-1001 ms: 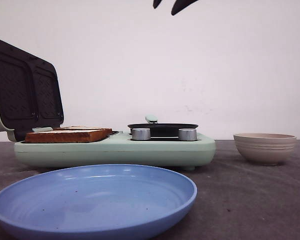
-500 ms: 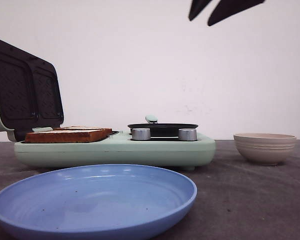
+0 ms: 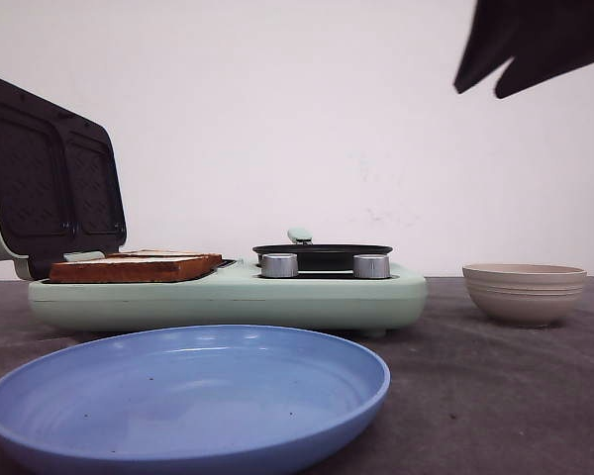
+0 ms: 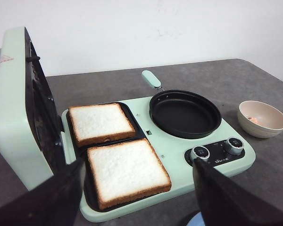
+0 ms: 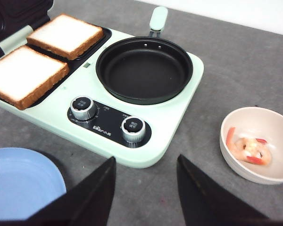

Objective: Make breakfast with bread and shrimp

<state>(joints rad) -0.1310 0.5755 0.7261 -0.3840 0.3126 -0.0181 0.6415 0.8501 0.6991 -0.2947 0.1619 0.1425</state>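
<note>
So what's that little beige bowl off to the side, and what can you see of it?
The beige bowl is small and round, looks ceramic, with faint ridges around its outside. It stands upright on the dark grey table, to the right of the mint green cooker and apart from it. Inside lies the shrimp, pale with orange-red edges, curled against the bottom. Nothing else touches the bowl; the right gripper hangs above, open, not in contact.
</note>
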